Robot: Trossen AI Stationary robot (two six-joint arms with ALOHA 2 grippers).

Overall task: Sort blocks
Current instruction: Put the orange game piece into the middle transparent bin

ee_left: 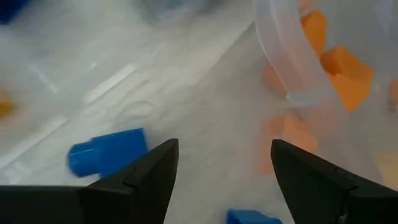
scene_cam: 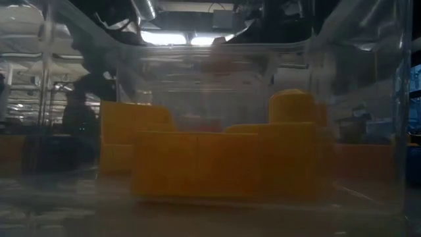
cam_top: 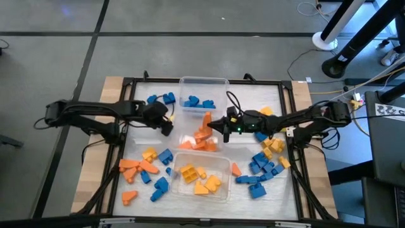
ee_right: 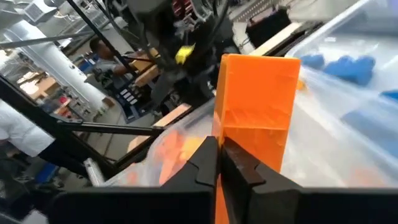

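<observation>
Over the middle tub, right gripper clenched on 1 orange block, should release low inside; left gripper at 9 o'clock hangs released.

No text, label, brand or number is showing clearly enough to read in any view. A white card with black square markings is lying beside the table at the right edge of the high view, but its pattern is not spelling out anything legible.
</observation>
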